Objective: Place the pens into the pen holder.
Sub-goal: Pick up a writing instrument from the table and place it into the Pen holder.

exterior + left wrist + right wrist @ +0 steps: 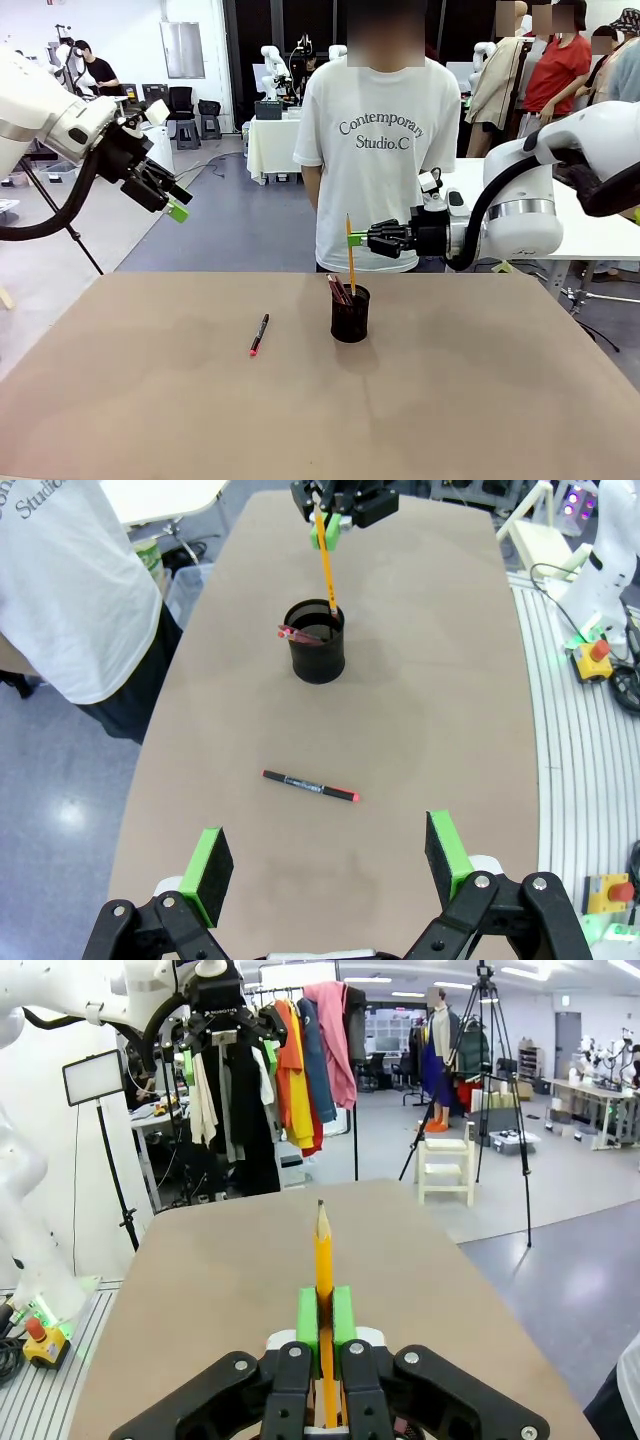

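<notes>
Just right of centre in the front view, the right arm's jaws are clamped shut on a yellow-orange pencil (350, 250). It stands upright with its lower end at the mouth of the small black wire-mesh pen holder (350, 318). In the right wrist view the green pads (308, 1322) press the pencil (323, 1260) from both sides, its sharpened tip pointing up the frame. A reddish-brown pen (338, 290) leans inside the holder, which stands at the middle of the brown tabletop (480, 400). A black pen with a red tip (259, 334) lies flat on the tabletop left of the holder and apart from it. At the upper left, the left arm's jaws hang above the tabletop, spread wide with nothing between them. A person in a white T-shirt (380, 150) stands at the far edge.
</notes>
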